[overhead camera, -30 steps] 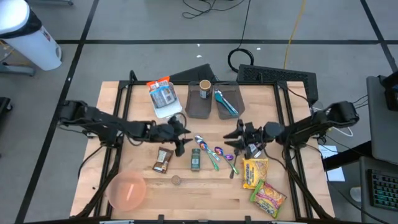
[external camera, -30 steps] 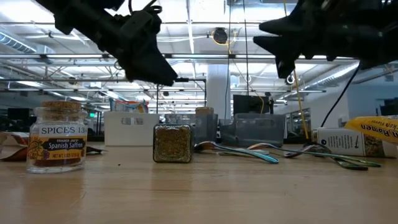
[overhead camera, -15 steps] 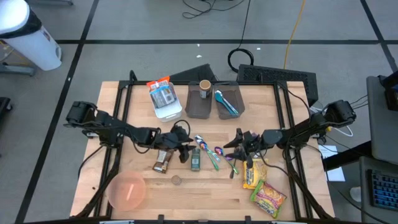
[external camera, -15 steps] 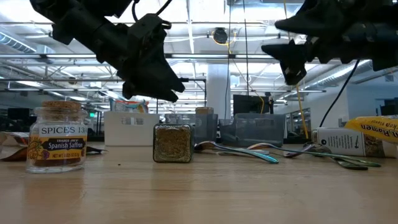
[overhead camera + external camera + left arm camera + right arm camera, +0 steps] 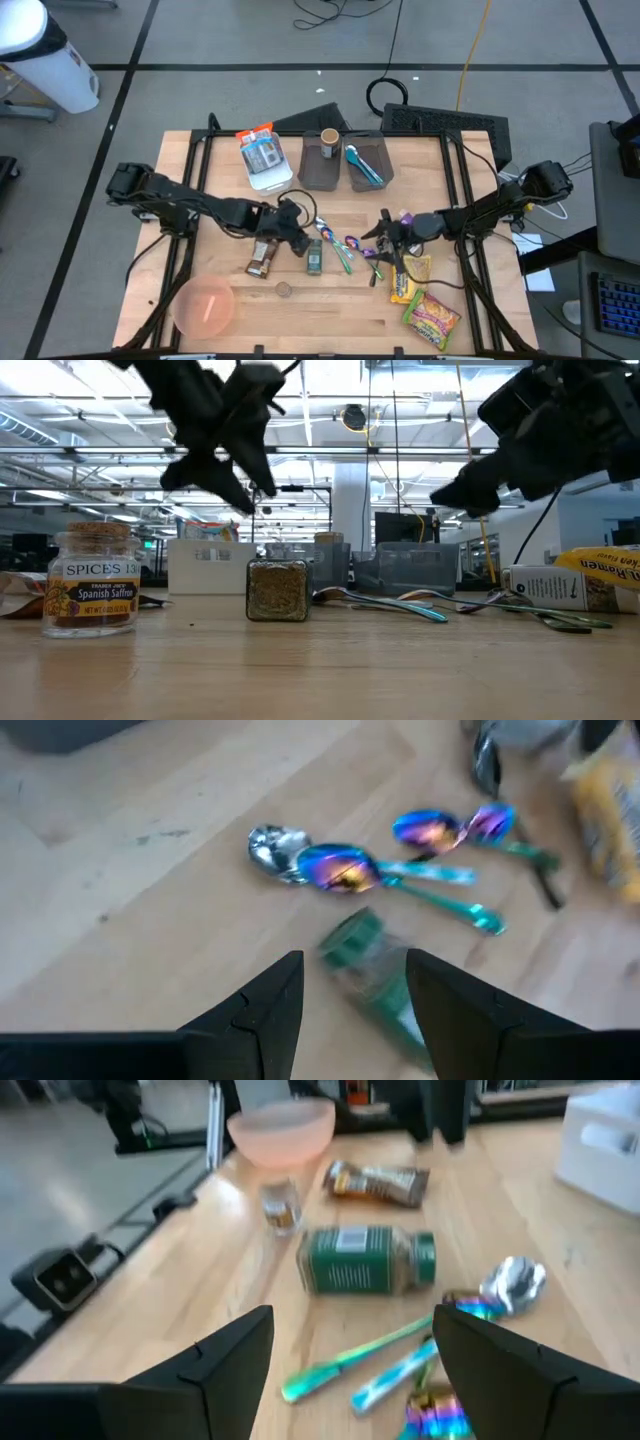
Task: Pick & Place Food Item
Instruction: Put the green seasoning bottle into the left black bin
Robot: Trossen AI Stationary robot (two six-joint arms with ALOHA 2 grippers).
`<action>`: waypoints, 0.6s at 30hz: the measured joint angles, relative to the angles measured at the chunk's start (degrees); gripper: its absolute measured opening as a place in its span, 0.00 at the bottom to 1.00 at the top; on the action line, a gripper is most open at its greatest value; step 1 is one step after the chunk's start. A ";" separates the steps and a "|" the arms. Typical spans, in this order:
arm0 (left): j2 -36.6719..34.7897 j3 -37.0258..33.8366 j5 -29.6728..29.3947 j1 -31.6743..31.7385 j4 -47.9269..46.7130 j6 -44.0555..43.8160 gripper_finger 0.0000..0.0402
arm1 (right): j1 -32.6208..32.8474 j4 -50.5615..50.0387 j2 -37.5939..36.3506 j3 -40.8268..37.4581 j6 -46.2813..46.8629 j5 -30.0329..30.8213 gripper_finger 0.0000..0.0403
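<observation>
- Claws both hang over the middle of the desk (image 5: 200, 160), neither grasping anything.
- Left claw (image 5: 297, 240) sits just above the green-capped spice jar (image 5: 314, 258), which lies on its side; fingers parted with nothing between them in the left wrist view, jar (image 5: 372, 982) right ahead of the tips. Looks like it is lining up on that jar.
- Right claw (image 5: 378, 241) hovers over the iridescent spoons (image 5: 345, 248), fingers spread wide and empty; right wrist view looks past them at the same green jar (image 5: 366, 1260) and the cutlery (image 5: 400, 1365).
- Food candidates: green jar at desk centre, small saffron jar (image 5: 92, 582) standing upright near the front edge, brown snack packet (image 5: 262, 258) flat beside the green jar, one yellow and one pink-and-green noodle pack front right.
- Pink bowl (image 5: 204, 306) at front left, likely the drop spot; grey bins (image 5: 343, 160) at the back already hold a cup and utensils.
- Which item is the target I cannot tell for sure; the green jar is nearest to the left claw.
- Jar lying flat means a grip across its body, not its cap; flat sides unlikely to roll.
</observation>
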 joint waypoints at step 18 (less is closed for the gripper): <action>20.52 27.64 3.44 -6.20 -26.77 -16.66 0.46 | 4.87 -4.16 0.00 -0.01 -3.21 0.00 0.66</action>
